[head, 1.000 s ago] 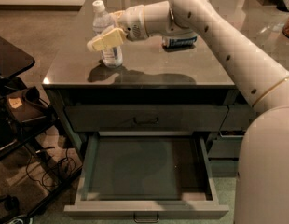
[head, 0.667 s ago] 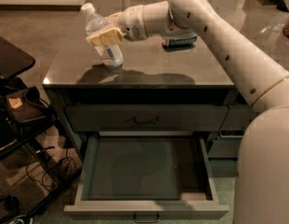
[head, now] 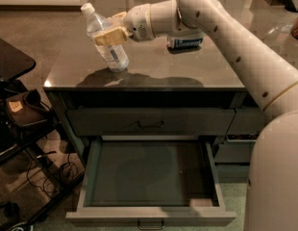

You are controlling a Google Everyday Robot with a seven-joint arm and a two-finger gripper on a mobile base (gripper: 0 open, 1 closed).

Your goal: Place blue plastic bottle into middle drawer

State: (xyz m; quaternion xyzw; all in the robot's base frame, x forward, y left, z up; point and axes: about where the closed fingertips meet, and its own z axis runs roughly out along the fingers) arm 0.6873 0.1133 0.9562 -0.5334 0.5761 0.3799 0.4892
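Observation:
The blue plastic bottle [head: 105, 37] is clear with a white cap and a pale label. It leans to the left, its base at or just above the left part of the grey countertop [head: 154, 66]. My gripper [head: 110, 32] is shut on the bottle's upper body, with the cream fingers [head: 109, 36] wrapped around it. My white arm reaches in from the right. The middle drawer [head: 151, 177] is pulled out below the counter, and its flat dark bottom is bare.
A blue can [head: 185, 42] lies on the counter behind my wrist. A shut drawer [head: 150, 121] sits above the open one. Narrower drawers [head: 245, 124] stand at the right. A black stand with cables [head: 19, 114] is at the left on the floor.
The bottle was upright on the counter between my open fingers. It has tipped to the left.

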